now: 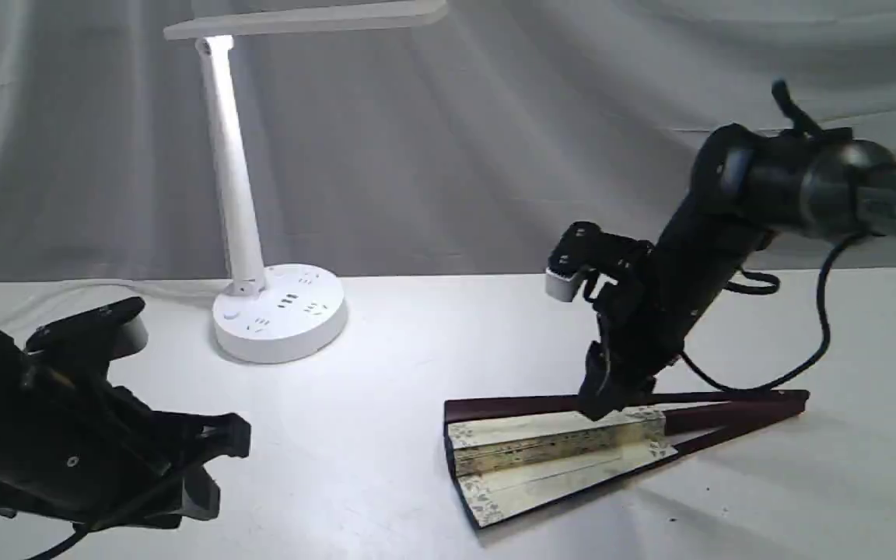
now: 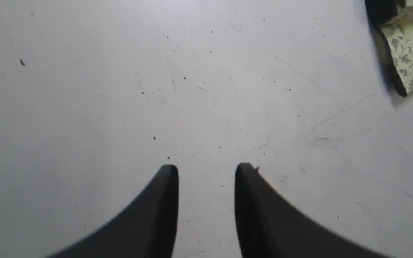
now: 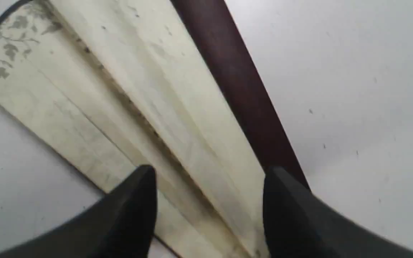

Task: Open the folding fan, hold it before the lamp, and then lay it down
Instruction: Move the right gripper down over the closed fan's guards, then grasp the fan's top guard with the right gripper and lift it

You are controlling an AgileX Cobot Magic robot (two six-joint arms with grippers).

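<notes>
- The folding fan (image 1: 565, 451) lies flat on the desk (image 1: 417, 342), right of the lamp (image 1: 265, 233) and nearer the camera than it. It is spread only into a narrow wedge, with its pivot end pointing away from the lamp.
- The right tool (image 1: 602, 398) is down at the fan's dark rib on the lamp side. Its jaws stand spread, astride cream leaf and rib and pinching nothing; whether they touch the fan I cannot tell.
- The left tool (image 1: 218, 465) hovers in front of the lamp, well apart from the fan, with its jaws parted and empty over bare desk.
</notes>
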